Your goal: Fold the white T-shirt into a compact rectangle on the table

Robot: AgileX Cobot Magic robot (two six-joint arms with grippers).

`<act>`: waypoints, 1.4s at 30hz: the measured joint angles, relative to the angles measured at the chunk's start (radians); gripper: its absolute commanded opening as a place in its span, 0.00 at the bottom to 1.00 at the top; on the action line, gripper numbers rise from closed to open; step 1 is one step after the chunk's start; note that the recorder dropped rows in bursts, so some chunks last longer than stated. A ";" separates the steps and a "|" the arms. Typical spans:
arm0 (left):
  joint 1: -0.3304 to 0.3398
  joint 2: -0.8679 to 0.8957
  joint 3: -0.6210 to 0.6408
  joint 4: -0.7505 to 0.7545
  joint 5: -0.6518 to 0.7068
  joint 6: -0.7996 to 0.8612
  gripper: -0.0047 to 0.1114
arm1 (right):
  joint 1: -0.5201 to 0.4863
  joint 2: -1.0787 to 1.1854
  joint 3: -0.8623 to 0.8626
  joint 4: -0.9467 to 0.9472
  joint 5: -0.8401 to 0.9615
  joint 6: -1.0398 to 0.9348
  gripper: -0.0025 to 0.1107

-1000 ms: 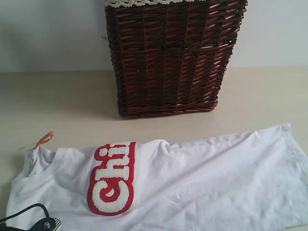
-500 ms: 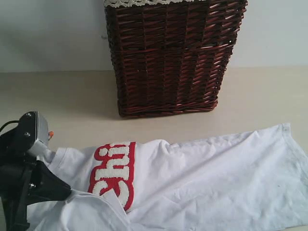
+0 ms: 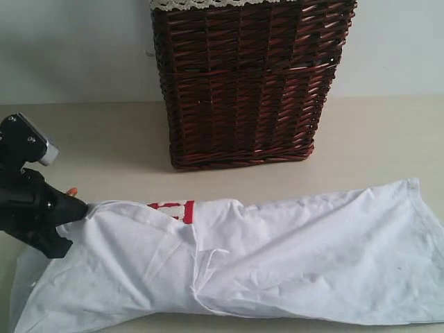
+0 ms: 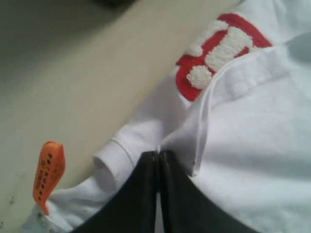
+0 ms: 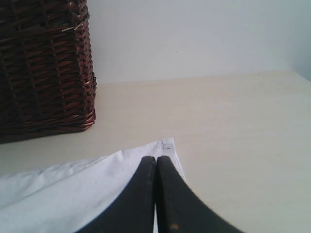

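White T-shirt (image 3: 298, 257): wrinkled, lying lengthwise across the table (image 3: 388, 132), doubled over itself so only a strip of red lettering (image 3: 173, 210) shows. Left tool (image 3: 82, 208): black, closed on the shirt's collar end. Dark wicker basket (image 3: 243, 90), white lace trim (image 3: 208, 4): upright behind the shirt, apart from it.

I'm seeing soft, even light with no glare. The wicker basket (image 3: 243, 83) throws a faint shadow leftward over the table (image 3: 104, 149). My left wrist view is blurry up close, while the exterior view is sharp.
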State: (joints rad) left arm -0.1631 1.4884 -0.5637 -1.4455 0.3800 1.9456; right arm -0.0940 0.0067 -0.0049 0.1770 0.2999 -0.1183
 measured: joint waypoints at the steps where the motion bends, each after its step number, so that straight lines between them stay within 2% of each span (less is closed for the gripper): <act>1: 0.000 0.003 -0.002 -0.011 -0.004 0.002 0.04 | 0.000 0.000 0.000 0.000 0.000 0.000 0.02; 18: 0.000 0.170 -0.016 -0.105 -0.095 0.009 0.04 | 0.000 0.000 0.000 0.000 0.000 0.000 0.02; 27: 0.000 0.180 -0.073 -0.197 -0.106 0.011 0.05 | 0.000 0.000 0.000 0.000 0.000 0.000 0.02; 30: 0.000 0.180 -0.073 -0.197 -0.108 0.011 0.14 | 0.000 0.000 0.000 0.000 0.000 0.000 0.02; 36: 0.000 0.180 -0.073 -0.199 -0.112 0.012 0.48 | 0.000 0.000 0.000 0.000 0.000 0.000 0.02; 38: 0.000 0.180 -0.073 -0.199 -0.112 0.012 0.56 | 0.000 0.000 0.000 0.000 0.000 0.000 0.02; 40: 0.000 0.180 -0.079 -0.199 -0.112 0.012 0.58 | 0.000 0.000 0.000 0.000 0.000 0.000 0.02; 42: 0.002 0.163 -0.089 -0.195 -0.100 0.012 0.54 | 0.000 0.000 0.000 0.000 0.000 0.000 0.02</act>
State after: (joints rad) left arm -0.1613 1.6513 -0.6522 -1.6403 0.2796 1.9577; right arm -0.0940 0.0067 -0.0049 0.1770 0.2999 -0.1183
